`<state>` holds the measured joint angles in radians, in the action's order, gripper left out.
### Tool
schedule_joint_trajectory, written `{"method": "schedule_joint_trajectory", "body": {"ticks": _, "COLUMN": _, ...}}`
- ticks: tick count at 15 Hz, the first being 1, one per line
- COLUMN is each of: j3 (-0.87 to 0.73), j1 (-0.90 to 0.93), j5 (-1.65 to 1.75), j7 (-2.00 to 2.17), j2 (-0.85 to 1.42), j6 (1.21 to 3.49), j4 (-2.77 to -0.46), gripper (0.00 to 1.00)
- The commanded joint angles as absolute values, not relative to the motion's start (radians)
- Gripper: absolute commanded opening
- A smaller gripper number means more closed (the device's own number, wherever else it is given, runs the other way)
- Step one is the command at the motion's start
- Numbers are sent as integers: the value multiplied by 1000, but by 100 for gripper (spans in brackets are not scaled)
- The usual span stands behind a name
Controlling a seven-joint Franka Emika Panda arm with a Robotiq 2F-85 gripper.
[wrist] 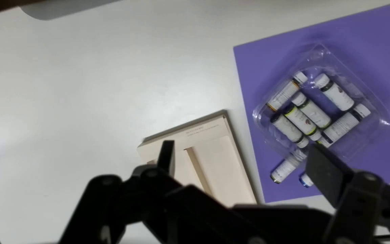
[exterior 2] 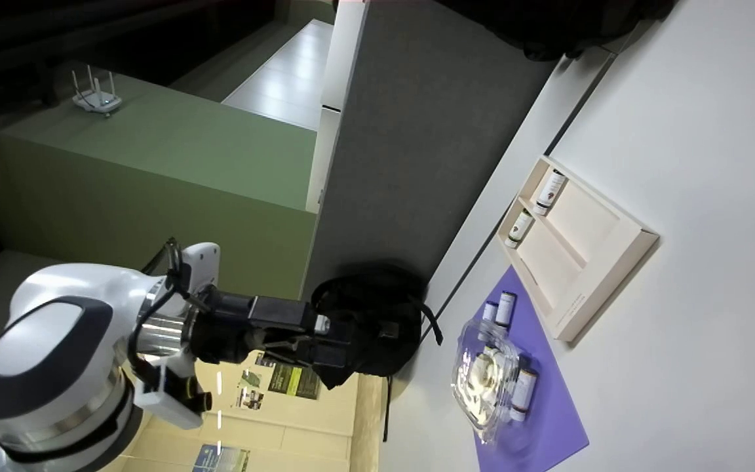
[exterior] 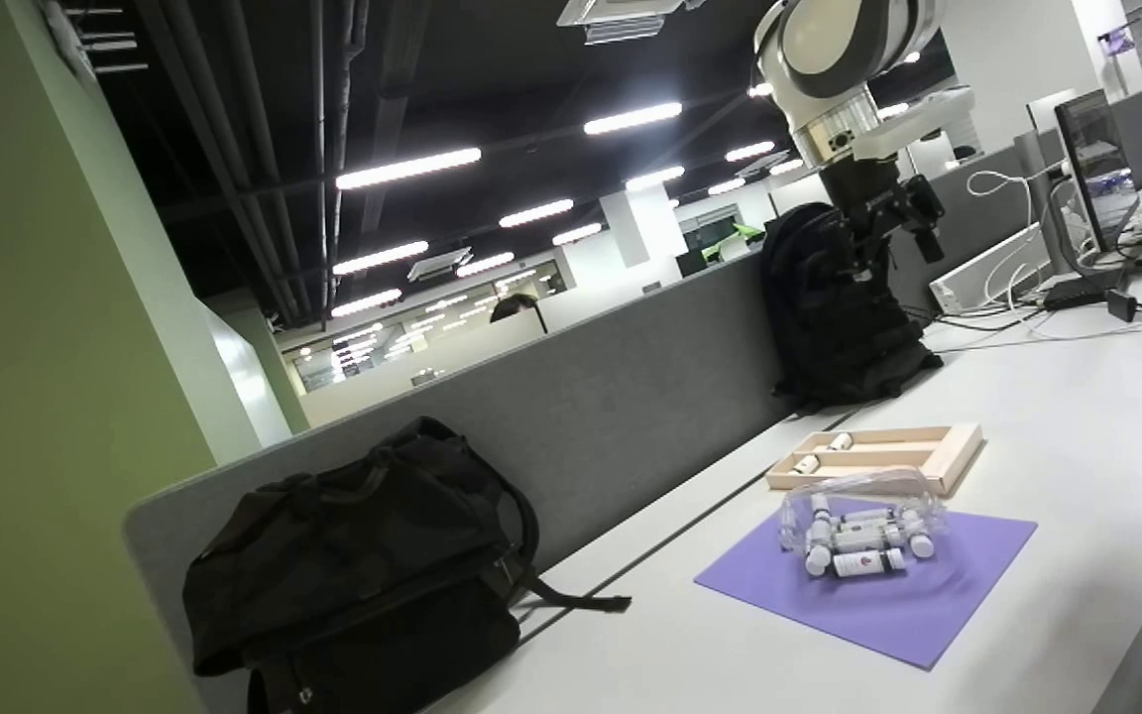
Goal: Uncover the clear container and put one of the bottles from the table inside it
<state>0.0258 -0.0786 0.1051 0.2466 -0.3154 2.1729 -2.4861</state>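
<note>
The clear container (wrist: 377, 108) is a see-through plastic box on the purple mat. It also shows in both exterior views (exterior: 863, 484) (exterior 2: 476, 387). Several small white-labelled bottles (wrist: 337, 96) lie within its outline; whether they lie under it or inside it I cannot tell. Two bottles (wrist: 284, 169) stick out past its edge. Two more bottles (exterior 2: 550, 192) lie in the tan wooden tray (exterior 2: 613, 275); no separate lid shows. My gripper (wrist: 247, 166) is open and empty, well above the table (wrist: 113, 84), and it also shows in both exterior views (exterior: 896, 260) (exterior 2: 331, 344).
The purple mat (exterior: 968, 595) lies beside the tray. A grey partition (exterior: 650, 397) runs along the table's edge. A black backpack (exterior: 363, 565) leans at one end, and another black backpack (exterior: 839, 327) stands farther along. A monitor (exterior: 1096, 169) and cables stand beyond.
</note>
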Motion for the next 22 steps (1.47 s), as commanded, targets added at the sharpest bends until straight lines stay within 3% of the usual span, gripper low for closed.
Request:
{"method": "schedule_joint_trajectory", "body": {"ticks": 1, "j3": -31, "j1": -49, "j5": -18, "j7": 143, "j2": -476, "j6": 2423, "j4": -2739, "gripper": 100}}
{"method": "schedule_joint_trajectory", "body": {"ticks": 4, "j3": -143, "j1": -11, "j5": -192, "j7": -56, "j2": -578, "j6": 2577, "j4": -2922, "gripper": 100}}
{"method": "schedule_joint_trajectory", "body": {"ticks": 5, "j3": -204, "j1": 7, "j5": -250, "j7": -133, "j2": -489, "j6": 2547, "j4": -2800, "gripper": 100}}
{"method": "schedule_joint_trajectory", "body": {"ticks": 6, "j3": -269, "j1": 20, "j5": -306, "j7": -212, "j2": -524, "j6": 2548, "j4": -2837, "gripper": 100}}
{"method": "schedule_joint_trajectory", "body": {"ticks": 7, "j3": -166, "j1": -19, "j5": -234, "j7": -112, "j2": -501, "j6": 2541, "j4": -2833, "gripper": 100}}
{"method": "schedule_joint_trajectory", "body": {"ticks": 15, "j3": -168, "j1": -18, "j5": -243, "j7": -141, "j2": -489, "j6": 2535, "j4": -2819, "gripper": 100}}
{"method": "schedule_joint_trajectory", "body": {"ticks": 22, "j3": -339, "j1": 268, "j5": -764, "j7": -415, "j2": -553, "j6": 2663, "j4": -2794, "gripper": 100}}
